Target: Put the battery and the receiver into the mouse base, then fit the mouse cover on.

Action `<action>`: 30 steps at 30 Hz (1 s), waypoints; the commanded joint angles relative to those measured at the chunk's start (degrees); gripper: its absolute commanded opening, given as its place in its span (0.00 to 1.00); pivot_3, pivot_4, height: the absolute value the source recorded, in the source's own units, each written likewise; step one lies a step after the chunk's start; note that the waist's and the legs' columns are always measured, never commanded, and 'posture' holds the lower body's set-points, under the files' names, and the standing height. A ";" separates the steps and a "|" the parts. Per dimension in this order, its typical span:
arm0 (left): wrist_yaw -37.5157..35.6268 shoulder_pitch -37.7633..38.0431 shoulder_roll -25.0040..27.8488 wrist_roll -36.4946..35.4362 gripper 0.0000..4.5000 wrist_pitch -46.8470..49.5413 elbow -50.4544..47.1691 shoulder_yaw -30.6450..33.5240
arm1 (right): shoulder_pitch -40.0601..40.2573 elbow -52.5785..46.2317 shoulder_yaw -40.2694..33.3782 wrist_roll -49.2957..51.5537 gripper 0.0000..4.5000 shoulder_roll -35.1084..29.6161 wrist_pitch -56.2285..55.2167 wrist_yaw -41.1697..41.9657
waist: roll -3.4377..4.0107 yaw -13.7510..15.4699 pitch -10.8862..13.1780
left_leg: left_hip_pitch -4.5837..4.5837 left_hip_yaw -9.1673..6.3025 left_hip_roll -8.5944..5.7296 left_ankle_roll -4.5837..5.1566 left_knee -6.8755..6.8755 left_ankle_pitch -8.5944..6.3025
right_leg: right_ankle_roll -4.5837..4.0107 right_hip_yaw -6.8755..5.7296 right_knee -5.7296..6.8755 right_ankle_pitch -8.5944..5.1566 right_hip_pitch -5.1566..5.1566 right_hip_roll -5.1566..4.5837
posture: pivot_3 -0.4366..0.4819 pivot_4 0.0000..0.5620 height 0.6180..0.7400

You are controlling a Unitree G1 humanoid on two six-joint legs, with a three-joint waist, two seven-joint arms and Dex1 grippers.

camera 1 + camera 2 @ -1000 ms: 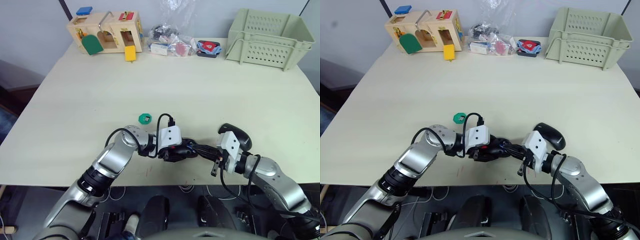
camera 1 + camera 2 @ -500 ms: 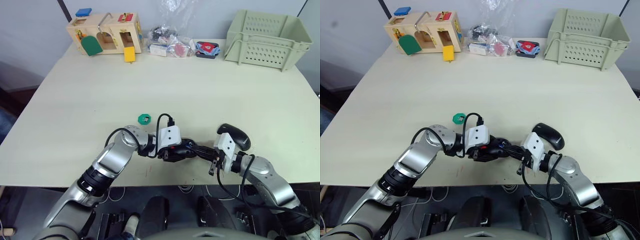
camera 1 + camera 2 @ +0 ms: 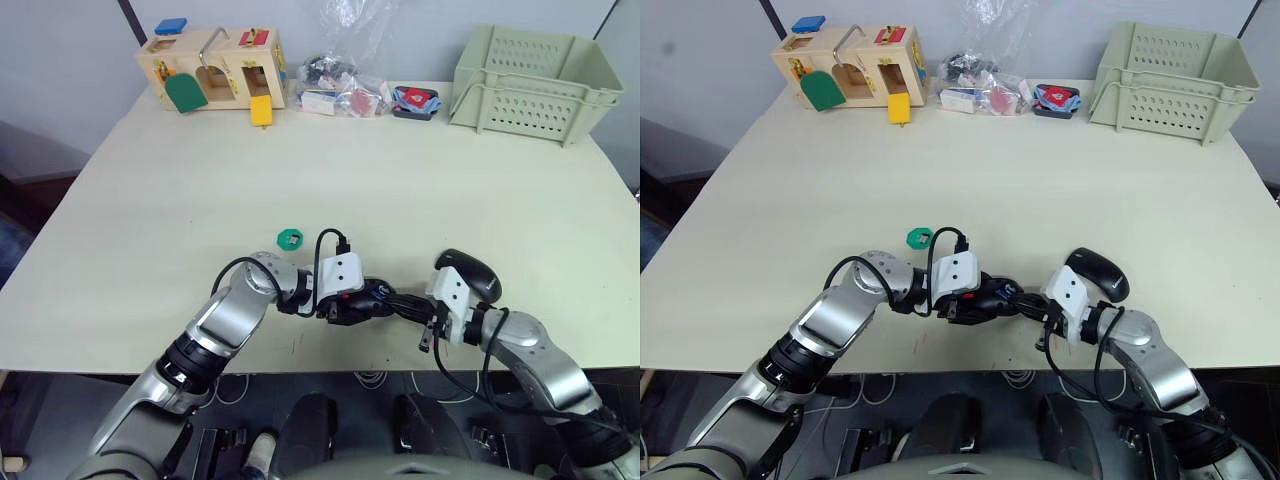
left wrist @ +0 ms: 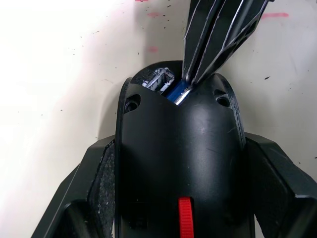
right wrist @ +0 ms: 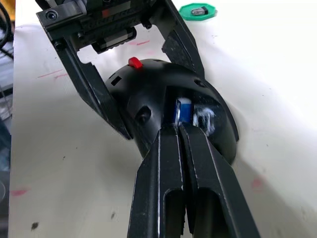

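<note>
The table [image 3: 150, 200] fills most of the head view. Along its far edge, from upper left to upper right of the frame, stand a wooden box [image 3: 213, 65], a plastic bag [image 3: 340, 80] of small items and a green crate [image 3: 530, 70].

Near the lower centre of the frame the left gripper [image 3: 362, 304] is clamped on the mouse base [image 4: 181, 163], one finger pressed against each flank, as the left wrist view shows. The base lies on the table with its red patch [image 5: 134, 62] up and its open bay turned toward the right arm.

The right gripper [image 5: 181, 130] comes in from the lower right, its two fingers drawn together to a narrow slit, tips at the mouth of the bay. The battery [image 5: 183, 110] lies in that bay, its blue end showing just ahead of the tips; whether the fingers pinch it or only touch it I cannot tell.

The cover [image 3: 473, 273] lies on the table just behind the right wrist, right of the base.

A green disc [image 3: 289, 238] sits left of centre, above the left forearm, with the receiver [image 5: 199, 10] lying on it.
</note>
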 commanded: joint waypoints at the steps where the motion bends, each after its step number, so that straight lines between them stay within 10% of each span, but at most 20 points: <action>1: 0.60 0.09 -0.24 0.63 0.65 0.03 0.79 -0.80 | 3.71 -2.41 -4.32 0.60 0.01 -0.62 -9.11 2.28 | 0.02 0.02 0.02 | -0.02 0.00 0.00 0.00 0.00 0.00 | 0.00 0.00 0.00 0.00 -0.01 0.00 | 0.48 0.27 1.00; 17: 0.25 -0.31 -0.74 0.80 0.65 -1.03 2.00 -0.80 | 18.50 0.12 -18.94 8.10 0.01 -5.29 -18.32 12.45 | 0.08 0.16 0.04 | 0.00 0.02 -0.04 0.00 0.00 0.00 | 0.13 0.03 -0.01 -0.07 0.00 -0.05 | 0.48 0.27 1.00; 21: 0.08 -0.11 -0.66 0.74 0.65 -1.23 1.94 -0.88 | 18.81 1.37 -20.78 10.69 0.24 -6.30 -19.56 16.76 | 0.09 0.17 0.04 | 0.00 0.02 -0.04 0.00 0.00 0.00 | 0.02 0.03 -0.01 -0.01 0.00 -0.05 | 0.48 0.27 1.00; 28: -0.02 -0.25 -0.64 0.81 0.65 -1.73 2.26 -0.89 | 19.04 3.45 -23.46 13.85 0.99 -6.36 -21.13 22.07 | 0.10 0.18 0.04 | 0.00 0.02 -0.04 0.00 0.00 0.00 | 0.00 0.03 -0.01 0.00 0.00 -0.05 | 0.48 0.27 1.00; 30: -0.03 -0.24 -0.65 0.79 0.65 -1.81 2.34 -0.86 | 19.05 4.13 -23.69 13.80 0.99 -6.15 -21.85 22.80 | 0.11 0.18 0.04 | 0.00 0.02 -0.04 0.00 0.00 0.00 | 0.00 0.03 -0.01 0.00 0.01 -0.05 | 0.48 0.27 1.00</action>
